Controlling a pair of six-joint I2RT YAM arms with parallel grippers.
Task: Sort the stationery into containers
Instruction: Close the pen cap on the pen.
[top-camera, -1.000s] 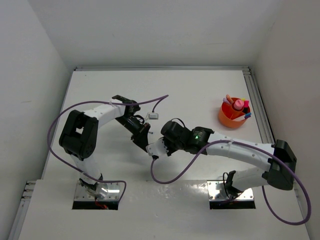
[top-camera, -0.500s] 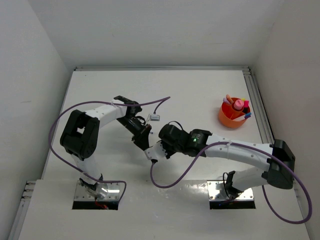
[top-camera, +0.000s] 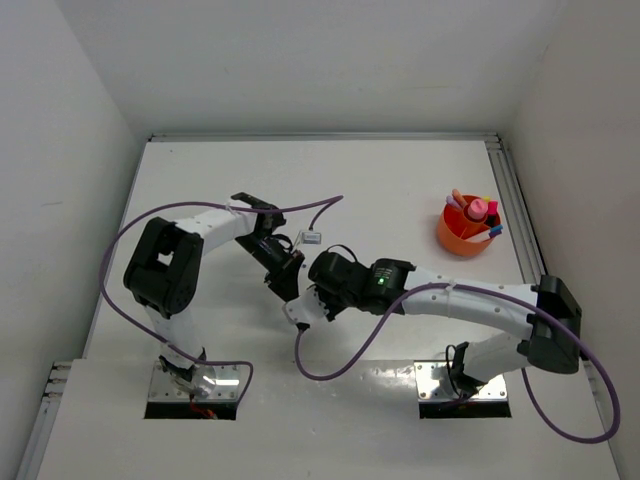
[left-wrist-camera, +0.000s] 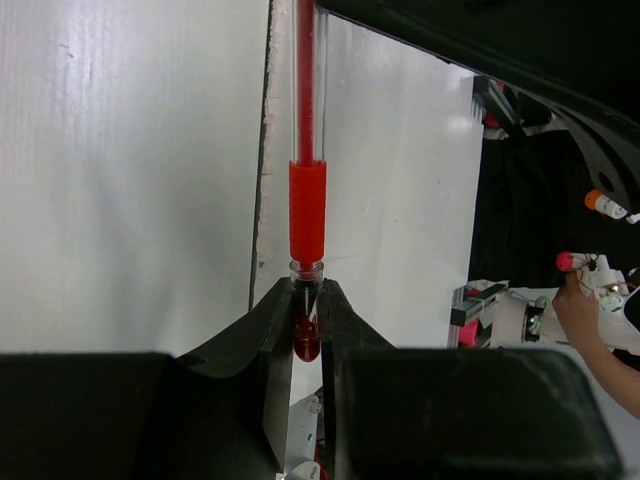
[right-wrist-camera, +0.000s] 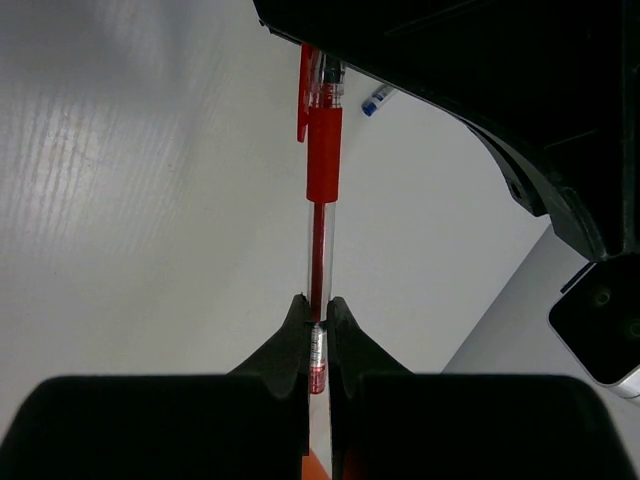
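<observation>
Left gripper (left-wrist-camera: 307, 293) is clamped on one end of a red pen (left-wrist-camera: 307, 210). Its two black fingers (left-wrist-camera: 283, 310) press against the clear cap, a red plug shows between them, and the red grip sleeve sits just beyond the fingertips. Right gripper (right-wrist-camera: 316, 306) pinches the opposite end of the same pen, whose thin clear barrel and red refill run away from it toward the red sleeve and red clip at the far end (so the pen spans the gap between the two grippers, held at both ends). Seen from above, the two arms meet near the middle of the white worktop (top-camera: 400, 175), the left arm reaching in from the left and the right arm stretched across from the right, their wrists almost touching. The pen is too hidden in that view to make out, and whether it hangs above the worktop or rests on it cannot be told. Well apart from the grippers, toward the far right of the worktop, the round orange bowl (top-camera: 452, 240) stands upright. It holds several pieces of stationery, among them a pink-capped bottle (top-camera: 479, 208) and some markers sticking up above its rim. In the right wrist view a small blue item (right-wrist-camera: 377, 99) shows on the white surface beyond the pen. Purple cables (top-camera: 120, 250) loop around both arms.
</observation>
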